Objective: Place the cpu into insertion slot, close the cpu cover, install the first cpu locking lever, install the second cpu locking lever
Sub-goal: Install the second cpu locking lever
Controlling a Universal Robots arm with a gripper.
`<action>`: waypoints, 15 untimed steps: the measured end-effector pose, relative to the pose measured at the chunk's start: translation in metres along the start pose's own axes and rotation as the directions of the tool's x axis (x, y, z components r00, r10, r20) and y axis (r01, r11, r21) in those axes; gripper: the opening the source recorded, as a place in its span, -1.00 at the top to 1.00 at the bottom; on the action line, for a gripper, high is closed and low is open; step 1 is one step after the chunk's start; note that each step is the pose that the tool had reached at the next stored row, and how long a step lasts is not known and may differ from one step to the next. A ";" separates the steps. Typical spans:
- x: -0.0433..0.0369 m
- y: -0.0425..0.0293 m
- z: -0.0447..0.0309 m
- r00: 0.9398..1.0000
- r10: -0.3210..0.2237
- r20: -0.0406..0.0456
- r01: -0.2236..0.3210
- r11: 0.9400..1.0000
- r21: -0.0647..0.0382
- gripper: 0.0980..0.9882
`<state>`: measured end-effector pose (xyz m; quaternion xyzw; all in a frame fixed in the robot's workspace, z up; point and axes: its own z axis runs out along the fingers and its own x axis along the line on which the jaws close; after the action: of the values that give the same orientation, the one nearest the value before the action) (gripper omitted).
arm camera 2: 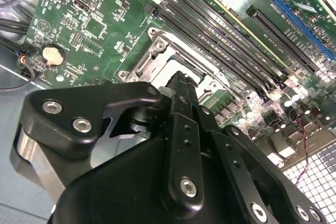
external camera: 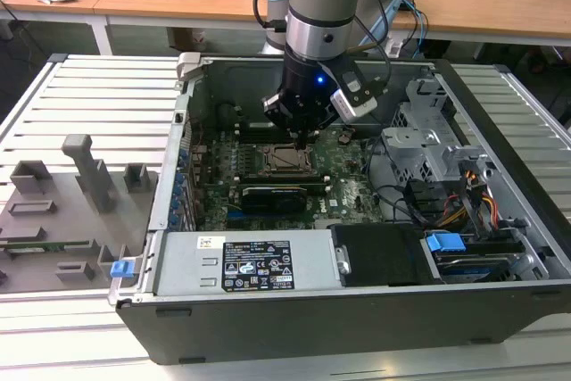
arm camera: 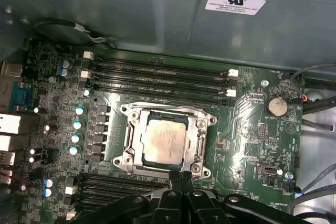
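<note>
In the exterior view, a grey fixture tray (external camera: 62,211) lies on the slatted surface (external camera: 89,86) at left. Right of it, the open computer case (external camera: 357,310) holds the motherboard (external camera: 348,194). The cpu (arm camera: 166,140) sits in the socket under the closed cpu cover (arm camera: 195,135). The tool (arm camera: 181,177) hangs at the socket's edge, fingers clenched together, grasping nothing.

The arm (external camera: 326,6) reaches straight down, wrist vertical. Below it the gripper (arm camera: 181,176) points downward, its two black fingers (arm camera 2: 181,98) pressed together at the tips with no gap between.
</note>
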<state>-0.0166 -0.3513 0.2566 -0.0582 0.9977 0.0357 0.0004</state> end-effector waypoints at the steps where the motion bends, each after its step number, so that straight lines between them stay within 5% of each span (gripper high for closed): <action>1: 0.0000 -0.0001 0.0000 1.000 0.000 0.000 0.000 1.000 0.000 0.98; 15: 0.0005 -0.0047 0.0045 1.000 0.001 -0.009 -0.001 1.000 -0.001 0.98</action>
<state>-0.0166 -0.3556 0.2517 -0.0580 0.9976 0.0362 -0.0042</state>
